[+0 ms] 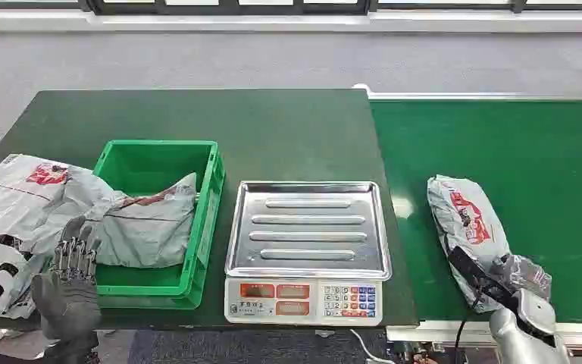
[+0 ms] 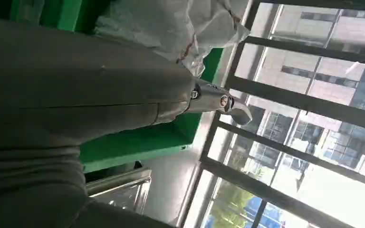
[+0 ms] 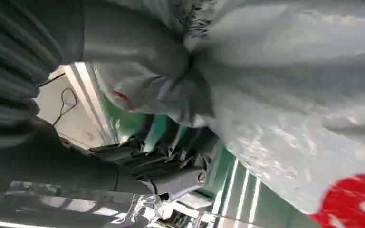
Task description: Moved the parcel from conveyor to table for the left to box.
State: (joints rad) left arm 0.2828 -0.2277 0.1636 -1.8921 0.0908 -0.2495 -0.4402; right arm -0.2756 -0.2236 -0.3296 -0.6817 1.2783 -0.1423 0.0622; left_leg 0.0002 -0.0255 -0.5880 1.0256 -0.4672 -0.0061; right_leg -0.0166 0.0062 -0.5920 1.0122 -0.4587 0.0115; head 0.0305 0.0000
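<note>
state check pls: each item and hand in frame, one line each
parcel on conveyor: lying on the belt, near end gripped by right hand
right hand: closed on that parcel's end
left hand: open, holding nothing
green crate: holds a grey parcel
scale tray: bare
scale display: unreadable

We record a grey floor [image 1: 197, 61] beyond the dark green table [image 1: 197, 114], with a pale sill and dark window frames [image 1: 227, 6] along the far wall. Through the large windows [image 2: 304, 109] we note daylight and what seem to be neighbouring buildings.
</note>
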